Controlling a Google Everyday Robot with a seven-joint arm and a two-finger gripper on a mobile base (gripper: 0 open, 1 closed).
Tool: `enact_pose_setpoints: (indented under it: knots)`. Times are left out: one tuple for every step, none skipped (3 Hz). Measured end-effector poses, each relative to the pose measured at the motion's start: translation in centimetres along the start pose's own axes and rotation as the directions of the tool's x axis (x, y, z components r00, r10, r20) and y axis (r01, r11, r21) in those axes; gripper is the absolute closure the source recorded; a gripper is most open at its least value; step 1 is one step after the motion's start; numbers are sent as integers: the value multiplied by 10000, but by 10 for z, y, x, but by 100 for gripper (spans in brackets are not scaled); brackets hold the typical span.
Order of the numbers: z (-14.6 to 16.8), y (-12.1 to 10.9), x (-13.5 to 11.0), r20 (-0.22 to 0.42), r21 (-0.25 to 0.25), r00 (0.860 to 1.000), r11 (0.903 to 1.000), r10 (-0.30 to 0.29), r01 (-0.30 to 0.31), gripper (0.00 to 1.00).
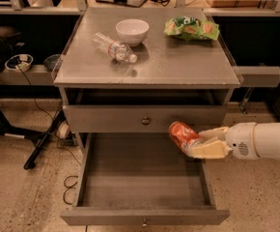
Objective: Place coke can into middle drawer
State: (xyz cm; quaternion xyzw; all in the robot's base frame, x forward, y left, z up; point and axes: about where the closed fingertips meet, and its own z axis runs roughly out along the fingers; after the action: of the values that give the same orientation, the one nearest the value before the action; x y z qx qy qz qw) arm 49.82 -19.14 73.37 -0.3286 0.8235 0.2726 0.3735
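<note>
The coke can, orange-red with white markings, is held tilted in my gripper, whose cream fingers are shut around its right end. It hangs above the right rear part of the open middle drawer, a wide gray tray pulled out toward the camera with a small knob on its front panel. The can's left end overlaps the lower edge of the closed drawer front above. My white arm comes in from the right edge of the view.
The closed upper drawer has a brass knob. On the cabinet top lie a clear plastic bottle, a white bowl and a green chip bag. Cables and stand legs are on the floor at left.
</note>
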Motion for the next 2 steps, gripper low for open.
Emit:
enact_pose_setpoints:
  knots:
    - [7,-2,16,483,277,9982,9989,360,-373,100]
    - [19,-9,37,735,673,9944,9944,764,-814,100]
